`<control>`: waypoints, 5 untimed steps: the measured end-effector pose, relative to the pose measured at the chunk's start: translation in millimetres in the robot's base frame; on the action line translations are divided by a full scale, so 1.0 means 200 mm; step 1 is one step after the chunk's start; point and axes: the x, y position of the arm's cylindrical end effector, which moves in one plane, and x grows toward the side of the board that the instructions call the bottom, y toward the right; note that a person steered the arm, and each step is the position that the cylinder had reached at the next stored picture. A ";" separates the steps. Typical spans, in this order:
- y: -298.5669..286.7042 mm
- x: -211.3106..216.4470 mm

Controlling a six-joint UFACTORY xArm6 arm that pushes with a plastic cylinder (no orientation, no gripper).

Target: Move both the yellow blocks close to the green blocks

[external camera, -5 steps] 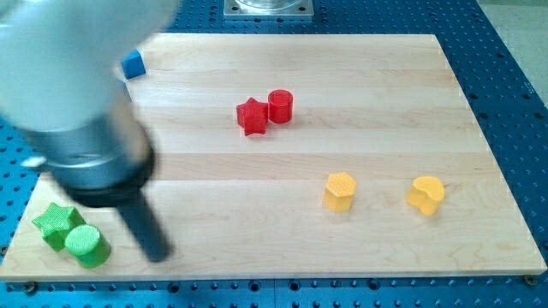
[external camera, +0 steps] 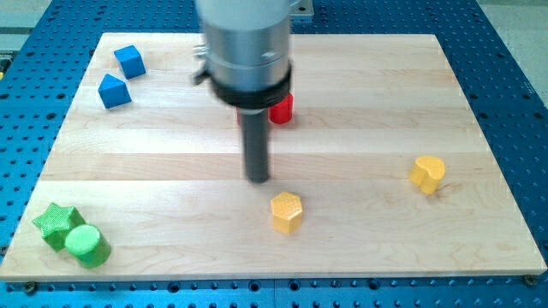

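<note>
My tip [external camera: 258, 178] rests on the board near the middle, just up and left of a yellow hexagonal block [external camera: 286, 211], a small gap apart. A second yellow block [external camera: 427, 173] lies at the view's right. A green star block [external camera: 55, 224] and a green cylinder [external camera: 86, 245] sit touching at the bottom left corner, far left of my tip.
Two blue blocks [external camera: 128, 61] [external camera: 113, 90] lie at the top left. A red cylinder [external camera: 281, 108] shows behind the rod, partly hidden; the arm's body covers the area around it. The wooden board [external camera: 479, 120] ends in a blue perforated table.
The rod has swung from the bottom left, near the green blocks, to the board's middle. The nearer yellow block now lies further left and lower; the right yellow block looks turned and slightly higher.
</note>
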 end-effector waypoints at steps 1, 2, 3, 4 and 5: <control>0.46 0.15; 0.35 0.45; -0.26 0.36; -0.61 0.31; -0.72 0.31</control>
